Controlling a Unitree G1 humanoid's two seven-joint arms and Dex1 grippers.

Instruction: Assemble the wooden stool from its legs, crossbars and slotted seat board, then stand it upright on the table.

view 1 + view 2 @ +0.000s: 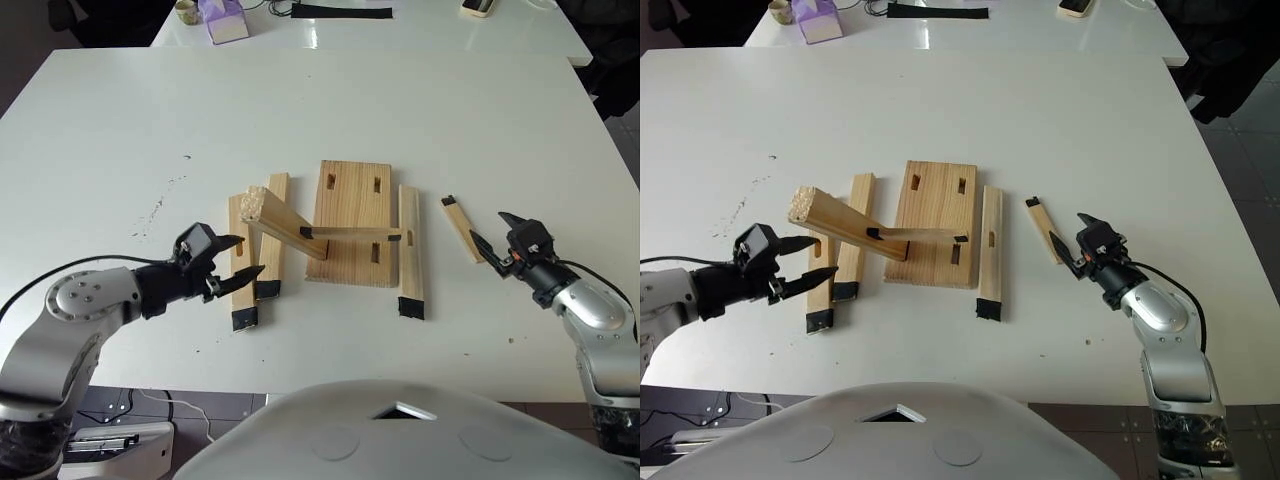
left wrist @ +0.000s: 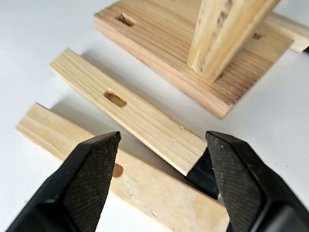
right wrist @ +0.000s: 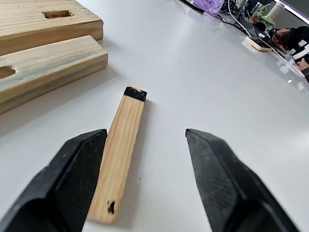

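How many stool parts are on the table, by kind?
legs: 4
crossbars: 2
seat board: 1
total: 7

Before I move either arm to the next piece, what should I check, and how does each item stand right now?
1. Left end effector open: ok.
2. Right end effector open: ok.
3. Short crossbar centred in the right end effector's opening: not ok, it lies close to one side.
4. Seat board flat on the table: ok.
5. Standing leg fully seated in the seat board: cannot tell, the joint is hidden.
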